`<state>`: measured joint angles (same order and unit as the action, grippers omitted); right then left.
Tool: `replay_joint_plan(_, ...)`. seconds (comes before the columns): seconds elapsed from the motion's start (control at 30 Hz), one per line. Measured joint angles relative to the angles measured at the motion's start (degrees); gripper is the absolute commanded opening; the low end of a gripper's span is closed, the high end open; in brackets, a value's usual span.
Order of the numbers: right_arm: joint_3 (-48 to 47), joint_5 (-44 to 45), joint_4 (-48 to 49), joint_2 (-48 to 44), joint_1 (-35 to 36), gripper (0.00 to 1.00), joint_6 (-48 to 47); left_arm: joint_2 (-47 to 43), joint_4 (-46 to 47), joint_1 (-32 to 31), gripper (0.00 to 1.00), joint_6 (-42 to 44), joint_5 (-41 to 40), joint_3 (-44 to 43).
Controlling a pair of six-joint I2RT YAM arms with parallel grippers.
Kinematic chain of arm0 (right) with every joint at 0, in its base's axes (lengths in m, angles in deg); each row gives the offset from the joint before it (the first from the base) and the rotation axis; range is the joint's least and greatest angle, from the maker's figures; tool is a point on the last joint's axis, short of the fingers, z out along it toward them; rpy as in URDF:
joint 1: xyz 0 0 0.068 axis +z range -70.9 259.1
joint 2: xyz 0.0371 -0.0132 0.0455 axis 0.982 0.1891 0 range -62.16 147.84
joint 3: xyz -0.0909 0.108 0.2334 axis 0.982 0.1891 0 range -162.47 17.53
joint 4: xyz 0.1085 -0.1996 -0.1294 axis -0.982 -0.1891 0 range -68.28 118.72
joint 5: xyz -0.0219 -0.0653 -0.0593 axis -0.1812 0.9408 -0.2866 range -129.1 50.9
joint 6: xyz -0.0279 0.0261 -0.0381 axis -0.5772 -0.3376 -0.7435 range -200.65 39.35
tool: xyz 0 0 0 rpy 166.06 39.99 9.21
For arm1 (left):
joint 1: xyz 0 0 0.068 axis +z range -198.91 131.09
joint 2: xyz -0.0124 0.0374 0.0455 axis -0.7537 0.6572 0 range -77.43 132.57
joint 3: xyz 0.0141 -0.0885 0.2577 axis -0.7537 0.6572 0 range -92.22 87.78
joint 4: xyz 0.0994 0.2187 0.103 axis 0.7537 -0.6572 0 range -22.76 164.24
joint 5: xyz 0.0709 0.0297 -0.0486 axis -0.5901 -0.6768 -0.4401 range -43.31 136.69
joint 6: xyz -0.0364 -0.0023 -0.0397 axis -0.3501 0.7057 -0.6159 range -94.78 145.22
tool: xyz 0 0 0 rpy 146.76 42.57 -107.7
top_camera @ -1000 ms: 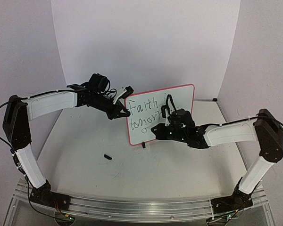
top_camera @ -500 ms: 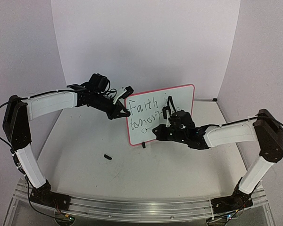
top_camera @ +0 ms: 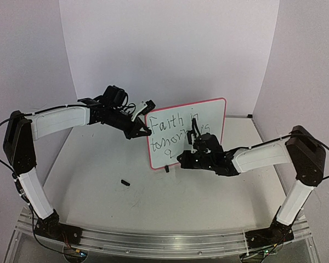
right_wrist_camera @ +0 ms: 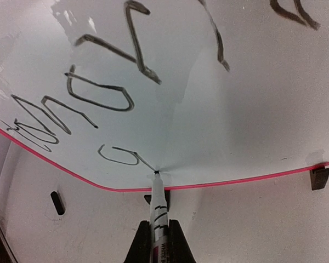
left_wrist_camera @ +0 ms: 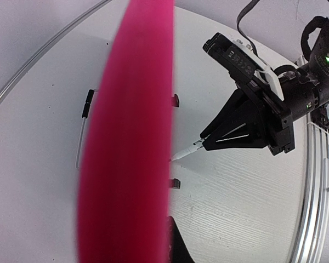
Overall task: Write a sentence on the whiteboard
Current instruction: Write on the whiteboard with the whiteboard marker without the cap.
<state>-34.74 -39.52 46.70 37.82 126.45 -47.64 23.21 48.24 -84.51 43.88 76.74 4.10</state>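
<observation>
The right gripper (right_wrist_camera: 158, 234) has its jaws clamped on a marker (right_wrist_camera: 156, 211). In the right wrist view the marker rises from 6 o'clock, and its tip touches the whiteboard (top_camera: 211, 112) just above the bottom frame. At 10 o'clock from the tip sits one looped letter, seemingly a "g".

The left gripper (top_camera: 139, 130) appears closed on the whiteboard's 9 o'clock edge. Its own camera shows a pink blur of frame against the lens, with the pads hidden. The whiteboard stands upright mid-table, between the two arms.

The sentence (top_camera: 174, 133) reads "Faith in", then a line starting "tomor" that is partly hidden by the right arm, then that single letter. I judge the third line barely begun. The next move calls for light, even contact and a short stroke further down to finish the tail of this letter, staying off the frame while the left arm braces the whiteboard.

Counted:
- one whiteboard with two black feet (left_wrist_camera: 175, 100)
- one marker
- one small black cap (top_camera: 125, 182) on the table (top_camera: 98, 164), at 8 o'clock from the whiteboard
- one thin stick (left_wrist_camera: 81, 137) lying beyond the whiteboard, too small to identify
</observation>
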Motion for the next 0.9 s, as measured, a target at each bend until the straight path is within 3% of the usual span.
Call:
replay_joint_plan(0.6,-1.1,-3.2,0.7,4.3,0.3,0.0,0.5,0.0,0.0,0.0,0.0,0.0,0.0,0.0)
replay_joint_plan(0.9,3.0,-4.1,6.1,-3.7,0.3,0.0,1.5,0.0,0.0,0.0,0.0,0.0,0.0,0.0)
